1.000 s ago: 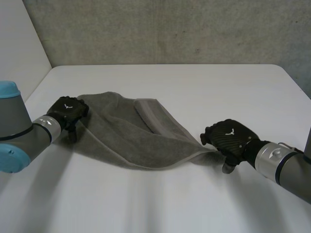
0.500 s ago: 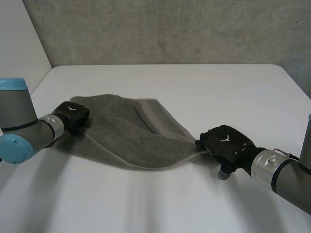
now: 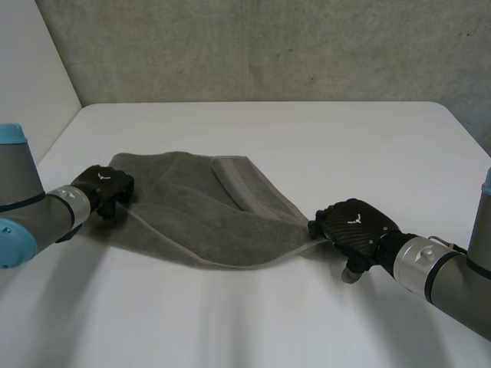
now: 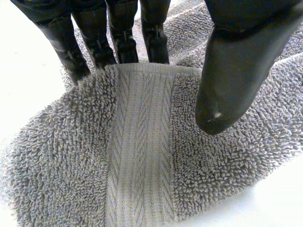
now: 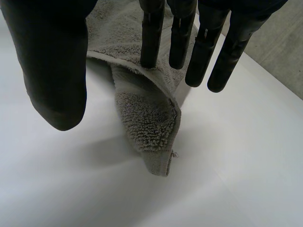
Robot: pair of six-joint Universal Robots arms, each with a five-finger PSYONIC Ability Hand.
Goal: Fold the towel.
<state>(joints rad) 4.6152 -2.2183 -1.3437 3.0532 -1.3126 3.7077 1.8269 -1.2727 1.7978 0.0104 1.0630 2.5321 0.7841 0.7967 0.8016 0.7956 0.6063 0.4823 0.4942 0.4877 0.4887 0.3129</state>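
Towel (image 3: 207, 218): grey, rumpled, stretched across the white table (image 3: 307, 130) between my two hands, with a banded edge turned over near its middle. I judge it is not yet a tidy fold.
Left hand (image 3: 103, 186): down on the towel's left end.
Left fingers (image 4: 123, 42): straight and side by side behind the end hem. The left thumb (image 4: 236, 71) hangs over the pile with a gap, so I read nothing as pinched.
Woven band (image 4: 139, 142): runs out from those fingers, lying between them and the thumb.
Right hand (image 3: 354, 224): at the towel's right corner.
Right fingers (image 5: 150, 33): straight and slightly spread. Two tips touch the cloth and the others are over bare table beside it. The right thumb (image 5: 52, 61) is well apart, off the cloth.
Doubled corner (image 5: 151, 123): pokes out past those fingertips, curled rather than flat.
Step in hand: taking hold of both ends, by my reading.
Doing it well: I'd close the left thumb onto the band and catch both layers of the right corner. Then I'd lift both ends evenly, keeping the cloth taut so the edges meet.
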